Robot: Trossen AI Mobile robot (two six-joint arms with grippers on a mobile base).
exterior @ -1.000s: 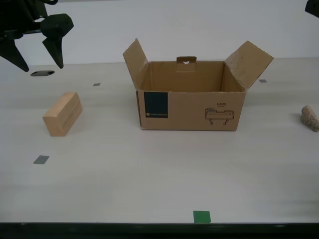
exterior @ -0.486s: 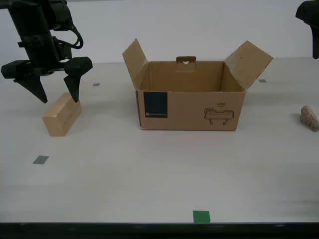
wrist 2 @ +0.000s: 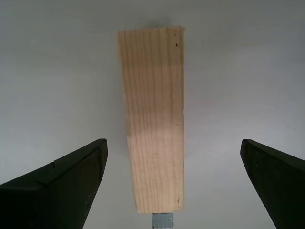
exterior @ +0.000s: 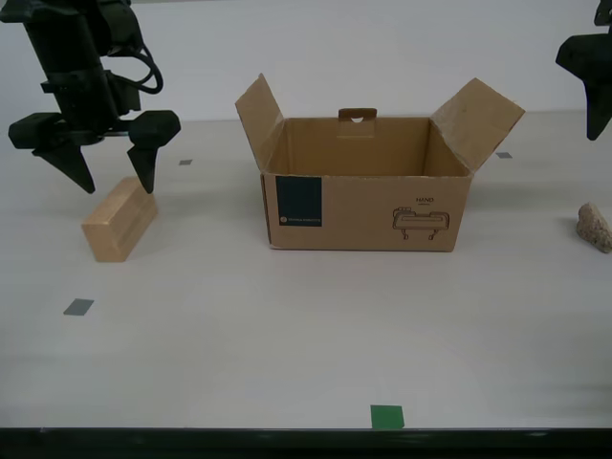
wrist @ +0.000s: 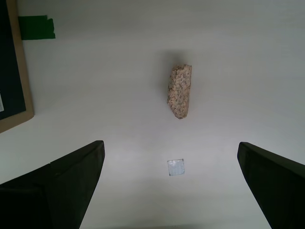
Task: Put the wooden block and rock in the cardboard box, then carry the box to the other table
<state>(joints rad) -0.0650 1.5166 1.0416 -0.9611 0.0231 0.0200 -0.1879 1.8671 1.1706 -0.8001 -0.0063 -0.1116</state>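
The wooden block (exterior: 120,218) lies on the pale table toward the exterior view's left. My second gripper (exterior: 115,182) hangs open just above its far end, one finger on either side; the second wrist view shows the block (wrist 2: 153,119) lengthwise between the spread fingers (wrist 2: 71,176). The cardboard box (exterior: 363,196) stands mid-table with its flaps up and nothing visible inside. The rock (exterior: 595,228) sits at the exterior view's right edge. My first gripper (wrist: 170,145) is open high above the rock (wrist: 180,90); only part of it (exterior: 591,86) shows outside. The other table is out of view.
Grey square markers (exterior: 78,307) and a green tape mark (exterior: 387,416) dot the table (exterior: 287,325). In the first wrist view, green tape (wrist: 35,27) and a dark, tan-edged panel (wrist: 12,71) lie near the rock. A dark oval (exterior: 81,141) sits behind the second arm.
My second arm has come down from the exterior view's upper left to just over the block. My first gripper has lowered into view at the exterior view's upper right.
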